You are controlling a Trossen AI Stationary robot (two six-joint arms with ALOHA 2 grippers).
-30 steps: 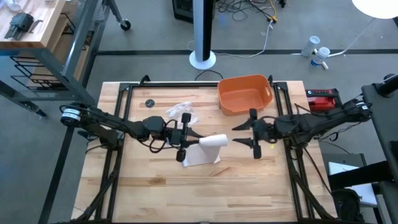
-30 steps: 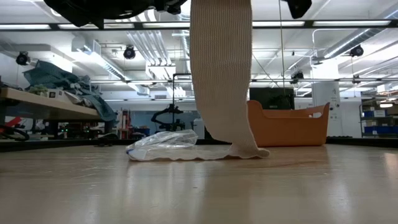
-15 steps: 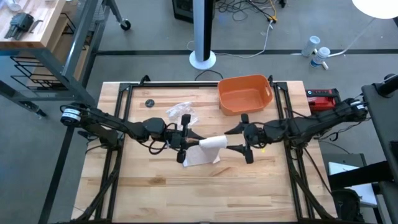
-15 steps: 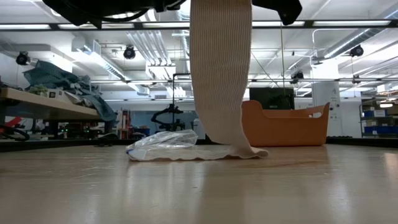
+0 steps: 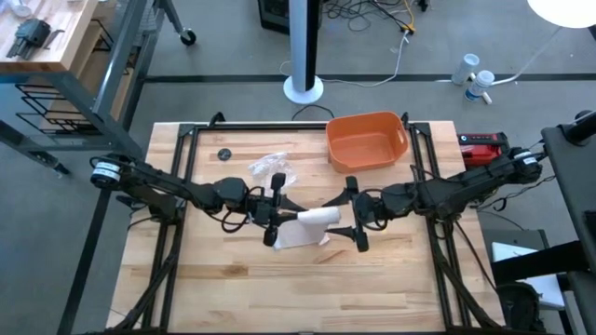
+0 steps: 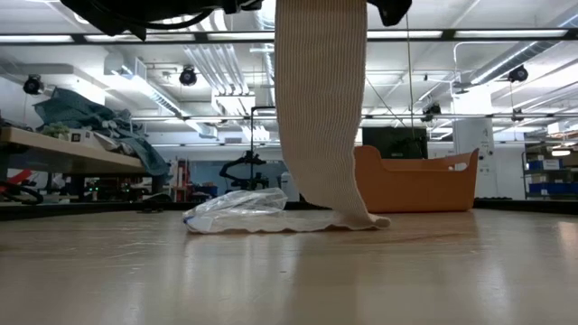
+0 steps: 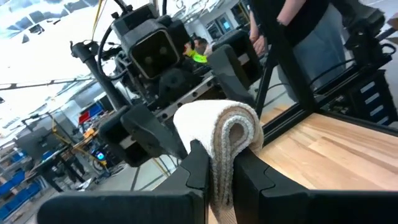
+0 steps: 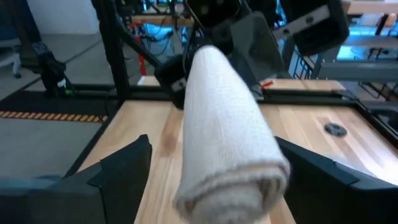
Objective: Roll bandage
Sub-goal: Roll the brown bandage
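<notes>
Workshop: cluttered shelving (image 6: 81, 149), exposed ceiling ducts (image 6: 217, 68)

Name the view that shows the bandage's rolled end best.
The left wrist view: the bandage shows its spiral end-on, pinched by the shut left gripper. The right wrist view shows the roll lengthwise between the open right gripper fingers. The high view shows it tiny; the low view shows only the hanging strip.

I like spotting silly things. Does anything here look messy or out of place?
A little. A crumpled clear plastic wrapper lies loose on the table, beside the orange tub. The bandage isn't neat yet either: the left gripper holds its rolled end up, and its tail hangs down and bunches on the wood.
</notes>
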